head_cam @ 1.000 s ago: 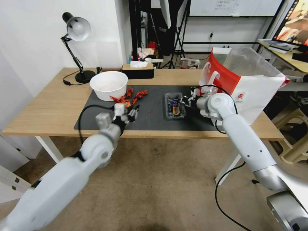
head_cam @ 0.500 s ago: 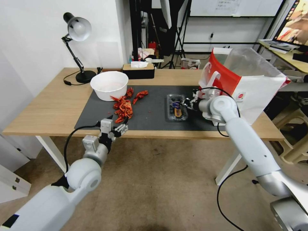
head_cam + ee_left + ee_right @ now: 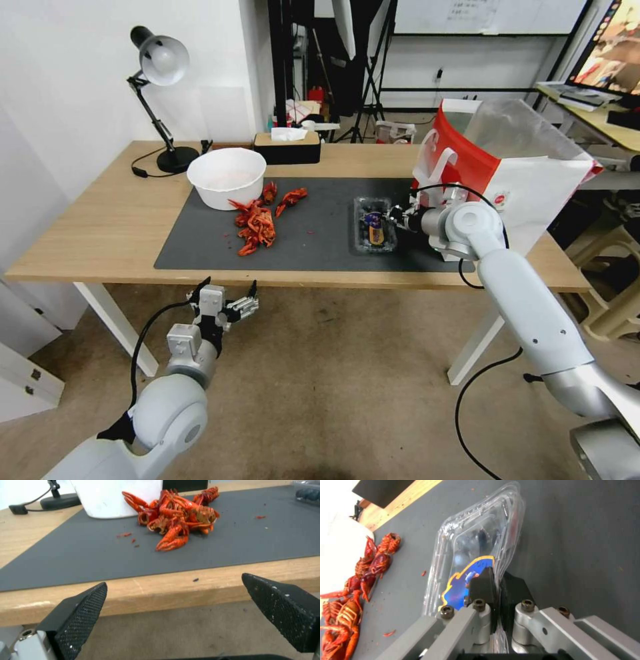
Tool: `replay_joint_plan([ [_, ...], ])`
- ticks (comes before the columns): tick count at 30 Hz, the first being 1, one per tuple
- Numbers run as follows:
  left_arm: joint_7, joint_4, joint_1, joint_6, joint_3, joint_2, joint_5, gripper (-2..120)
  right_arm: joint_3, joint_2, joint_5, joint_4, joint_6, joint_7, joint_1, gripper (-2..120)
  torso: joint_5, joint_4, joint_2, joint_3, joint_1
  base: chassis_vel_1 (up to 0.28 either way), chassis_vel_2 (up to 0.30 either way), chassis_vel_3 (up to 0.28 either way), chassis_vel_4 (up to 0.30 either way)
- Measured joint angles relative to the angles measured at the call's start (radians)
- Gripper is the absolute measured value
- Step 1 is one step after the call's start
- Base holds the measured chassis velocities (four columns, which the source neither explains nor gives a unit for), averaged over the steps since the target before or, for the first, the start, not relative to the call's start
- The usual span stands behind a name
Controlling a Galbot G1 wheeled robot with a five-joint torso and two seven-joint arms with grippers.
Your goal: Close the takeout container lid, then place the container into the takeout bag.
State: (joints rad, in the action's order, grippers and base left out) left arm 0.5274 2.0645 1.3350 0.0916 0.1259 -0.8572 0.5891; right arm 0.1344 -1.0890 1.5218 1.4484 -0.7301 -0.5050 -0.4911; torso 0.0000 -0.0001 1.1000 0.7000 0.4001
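On dark mat: container (image 3: 375,231), lid down. Right gripper (image 3: 496,587) jaws pinching rim; lift level toward takeout bag (image 3: 527,180). Left gripper (image 3: 180,610) below desk edge, jaws spread.

No wording can be read: the label (image 3: 466,585) on the takeout container lid (image 3: 476,545) shows a blue field with a yellow border, and the small red logo (image 3: 498,199) on the takeout bag (image 3: 527,173) is illegible.
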Motion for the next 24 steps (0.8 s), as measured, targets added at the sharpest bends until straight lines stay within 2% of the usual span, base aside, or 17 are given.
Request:
replay_joint_plan([
  [7,-0.001,-0.004,0.020,-0.008,0.011,-0.013,-0.006,100,-0.003,0.004,-0.023,0.025,0.006,0.045,0.006,0,0.0001,0.0000,0.000,0.000,0.000,0.000,0.000,0.000,0.000],
  [9,-0.001,-0.009,0.035,-0.019,0.017,-0.018,-0.013,100,-0.028,0.014,-0.071,0.061,0.041,0.111,0.007,0,0.0000,-0.0001,0.000,0.000,0.000,0.000,0.000,0.000,0.000],
  [21,0.001,-0.008,0.057,-0.029,0.027,-0.033,-0.023,100,-0.082,0.028,-0.137,0.134,0.126,0.224,0.053,0,0.0000,0.0002,0.000,0.000,0.000,0.000,0.000,0.000,0.000],
  [24,0.001,-0.006,0.060,-0.029,0.038,-0.036,-0.023,100,-0.106,0.049,-0.173,0.180,0.196,0.298,0.100,0,-0.0002,0.0000,0.000,0.000,0.000,0.000,0.000,0.000,0.000],
])
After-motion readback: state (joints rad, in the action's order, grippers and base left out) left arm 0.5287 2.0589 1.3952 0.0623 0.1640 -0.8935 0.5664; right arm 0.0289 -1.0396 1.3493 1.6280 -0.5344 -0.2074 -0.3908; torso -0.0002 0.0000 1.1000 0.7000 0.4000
